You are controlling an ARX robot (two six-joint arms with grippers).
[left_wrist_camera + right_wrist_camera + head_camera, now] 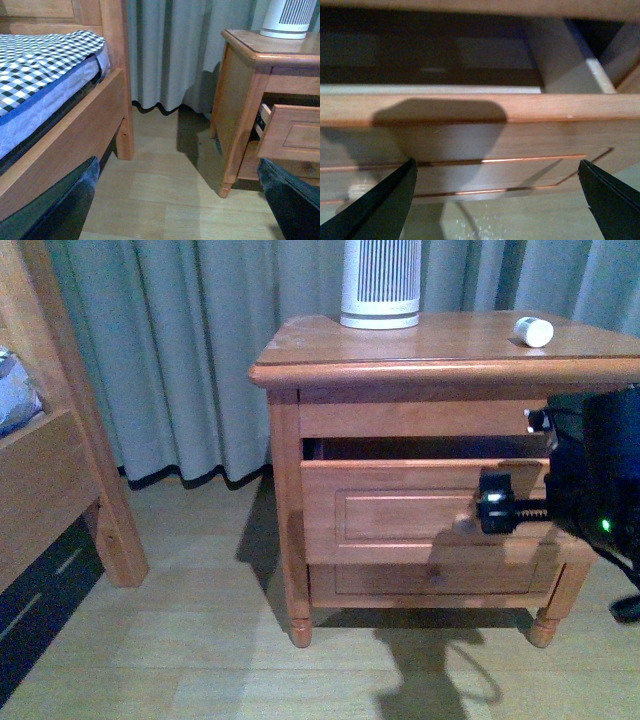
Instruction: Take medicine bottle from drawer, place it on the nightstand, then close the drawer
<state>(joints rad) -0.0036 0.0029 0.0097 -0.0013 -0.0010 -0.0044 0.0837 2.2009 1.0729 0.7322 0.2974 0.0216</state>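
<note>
Medicine bottle (533,331), a tiny white cylinder, lies on its side on the top of the small reddish-brown wooden nightstand (420,370), near that top's right-hand edge and well apart from the large white ribbed cylinder (380,284) standing toward the back of the same top.

Right gripper (495,200) has its two dark fingers (380,210) spread wide, released and holding nothing, pointed at the recessed panel front of the upper wooden drawer (420,510). In the front view the black arm (590,480) reaches in before the nightstand's right side, a black part of it close against the drawer front; whether it touches cannot be told. The drawer stands pulled partly out, a dark gap showing above its front edge.

Left gripper (175,200) is likewise spread open and empty, hanging over pale wood-plank floor (165,195) beside the nightstand, not near the drawer.

Grey-green curtains (180,350) hang behind the nightstand down to the floor.

Only the right wrist view looks over the drawer's front edge into its pale interior, where a side wall shows. Only the left wrist view shows the drawer's side jutting from the cabinet; it also shows, across the floor from the nightstand, a wooden bed frame (75,135) with checked bedding (45,55). Only the front view shows the bottle.
</note>
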